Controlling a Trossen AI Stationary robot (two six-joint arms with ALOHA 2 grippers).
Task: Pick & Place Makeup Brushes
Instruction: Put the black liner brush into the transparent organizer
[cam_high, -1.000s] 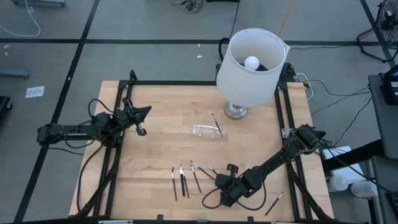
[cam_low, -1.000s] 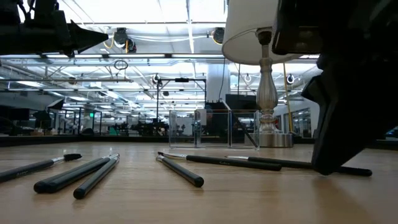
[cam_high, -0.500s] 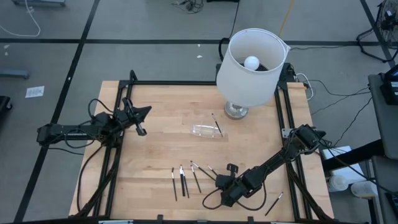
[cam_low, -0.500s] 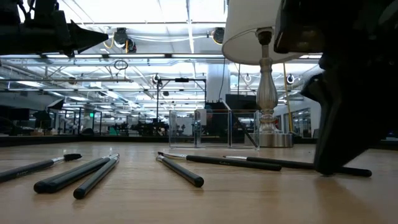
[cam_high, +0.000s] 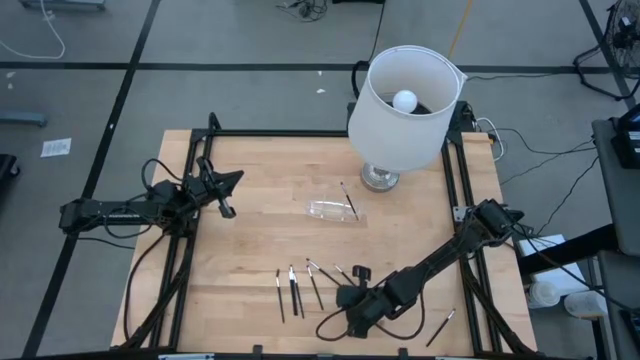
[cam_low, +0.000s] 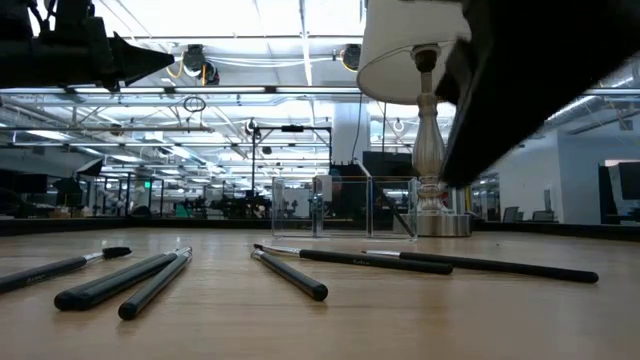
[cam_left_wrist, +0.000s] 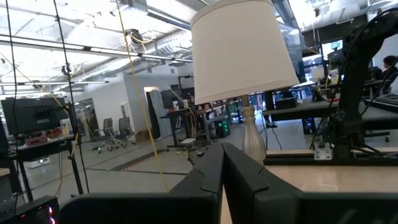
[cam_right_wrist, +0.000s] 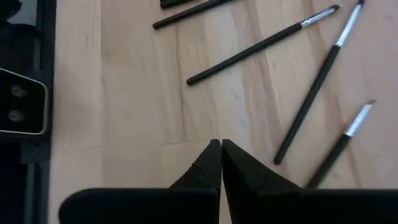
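Waiting left of the lamp (cam_high: 403, 110), left gripper (cam_high: 228, 210) with fingers pressed together. Lying in front of the lamp, makeup brushes (cam_high: 298, 288). Hovering beside them, right gripper (cam_high: 347, 297), fingers pressed together, empty; could bump and roll brushes.

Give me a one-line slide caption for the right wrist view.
Right gripper, fingers shut and empty, hovers over the wooden table beside loose makeup brushes.

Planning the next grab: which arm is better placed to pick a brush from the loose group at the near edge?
Right. The right gripper hovers shut beside the makeup brushes, which fill its wrist view. The left gripper waits at the table's far left, away from them.
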